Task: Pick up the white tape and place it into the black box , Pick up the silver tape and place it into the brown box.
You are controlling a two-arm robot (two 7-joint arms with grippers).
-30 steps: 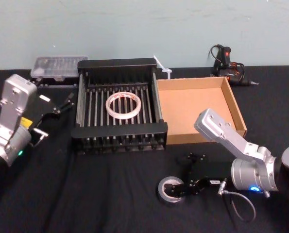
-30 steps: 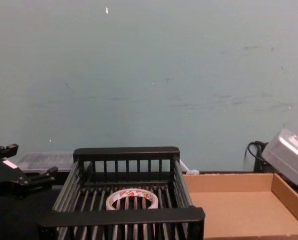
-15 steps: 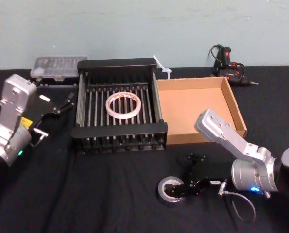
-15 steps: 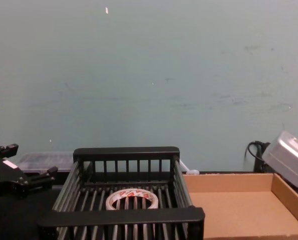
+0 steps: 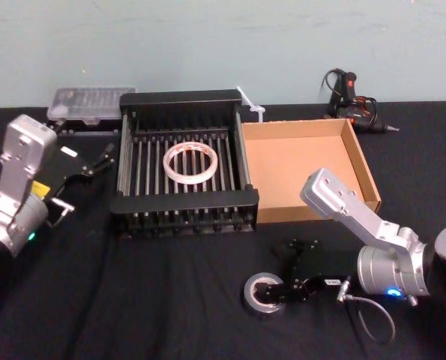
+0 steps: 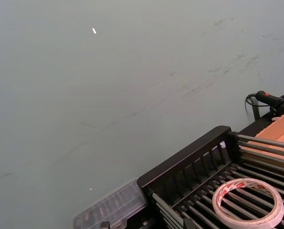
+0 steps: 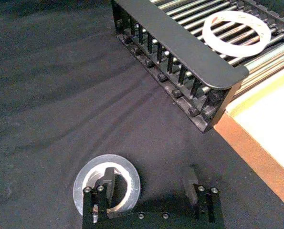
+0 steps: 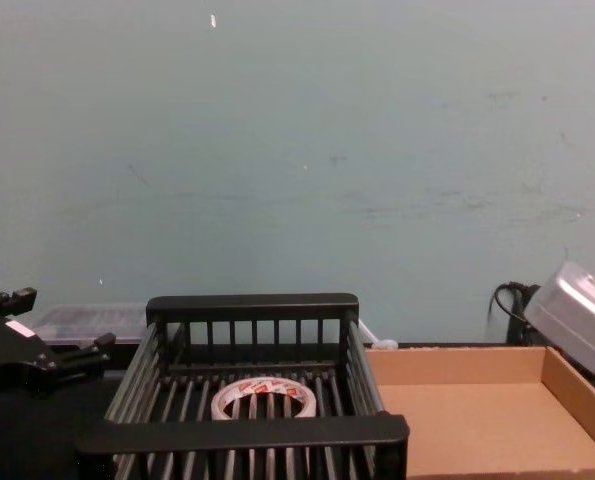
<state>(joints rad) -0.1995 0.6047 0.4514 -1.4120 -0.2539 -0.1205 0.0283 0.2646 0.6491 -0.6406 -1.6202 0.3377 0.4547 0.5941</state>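
- My right tool [image 5: 291, 270] is low over the black-clothed worktop [image 5: 148, 307], lower centre-right in the head view, with its jaws spread apart.
- In the right wrist view one finger [image 7: 106, 183] stands inside the pale centre of the small dark grey-silver tape roll [image 7: 131, 177]; the other finger is outside the roll, apart from it.
- The whitish translucent tape ring [image 5: 170, 166] with red print lies flat on the bars of the black slatted plastic crate [image 5: 185, 201], mid-frame.
- The shallow brown cardboard tray [image 5: 305, 169] sits just beside the crate, on its right.
- My left tool [image 5: 84, 184] is at the frame's left, beside the crate, spread and holding nothing.
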